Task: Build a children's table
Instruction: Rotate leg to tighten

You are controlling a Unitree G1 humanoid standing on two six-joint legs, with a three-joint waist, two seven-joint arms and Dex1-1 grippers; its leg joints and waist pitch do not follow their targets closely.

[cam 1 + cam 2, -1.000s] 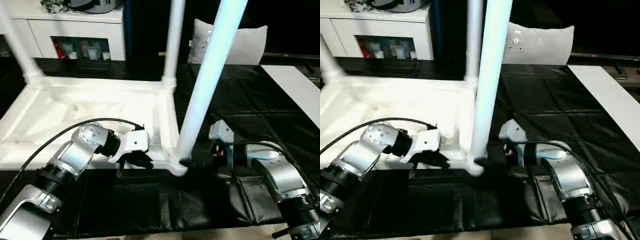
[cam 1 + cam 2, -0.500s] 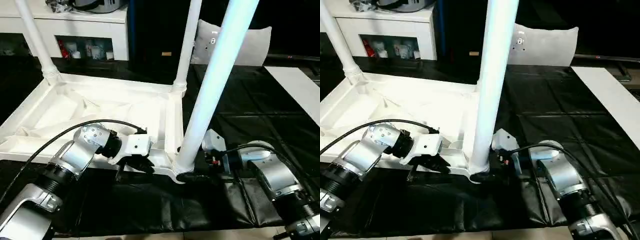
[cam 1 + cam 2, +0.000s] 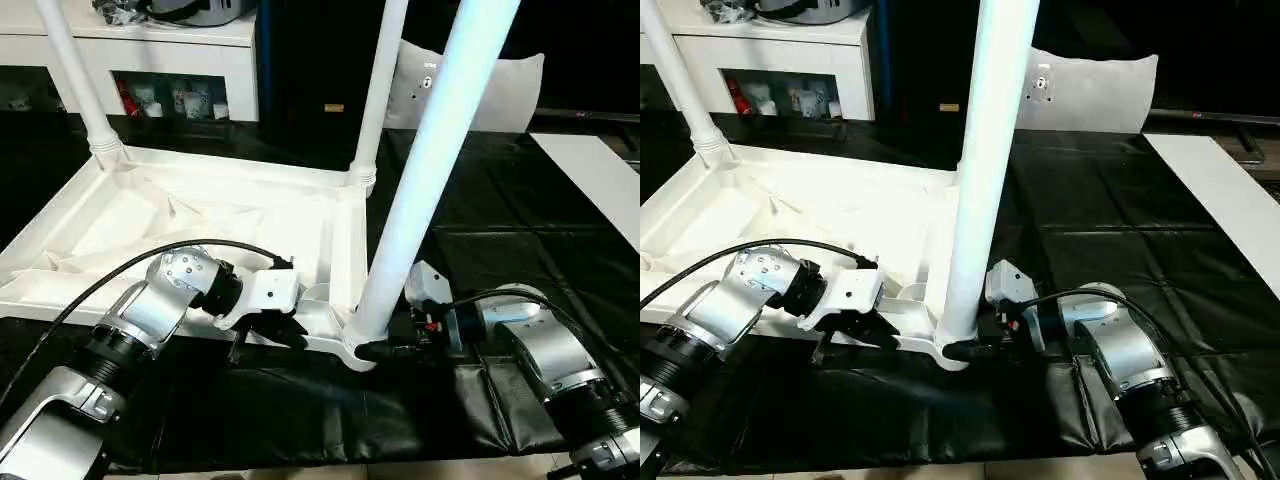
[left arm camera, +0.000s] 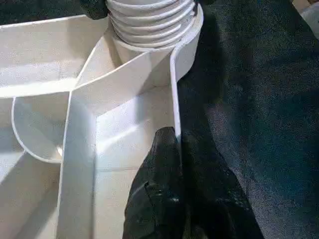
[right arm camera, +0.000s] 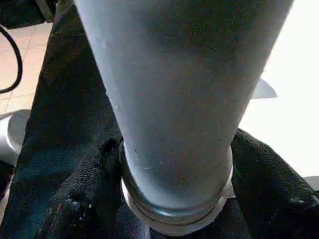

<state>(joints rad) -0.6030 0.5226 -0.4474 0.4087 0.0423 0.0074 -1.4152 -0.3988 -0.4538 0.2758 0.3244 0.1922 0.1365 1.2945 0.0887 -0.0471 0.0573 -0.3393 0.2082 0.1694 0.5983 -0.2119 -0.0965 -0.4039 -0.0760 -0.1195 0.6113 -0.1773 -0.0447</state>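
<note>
The white table top (image 3: 200,215) lies upside down on the black cloth, ribs up. Three white legs stand in its corner sockets: far left (image 3: 75,80), far middle (image 3: 375,90) and the near right leg (image 3: 430,170). My left gripper (image 3: 285,335) is shut on the top's front rim wall (image 4: 174,99), a little way from the near right socket (image 4: 149,20). My right gripper (image 3: 385,350) sits at the base of the near right leg (image 5: 174,74), with a black finger (image 5: 94,169) pressed against each side.
A white-grey cushion (image 3: 500,85) leans at the back. A flat white board (image 3: 600,180) lies at the right on the black cloth (image 3: 500,220). A white cabinet (image 3: 150,60) stands at the back left. The left arm's black cable (image 3: 130,265) arcs over the table top.
The table top and its legs have shifted a little. My right gripper's fingers have drawn in around the near right leg's base. The left gripper keeps its hold on the rim.
</note>
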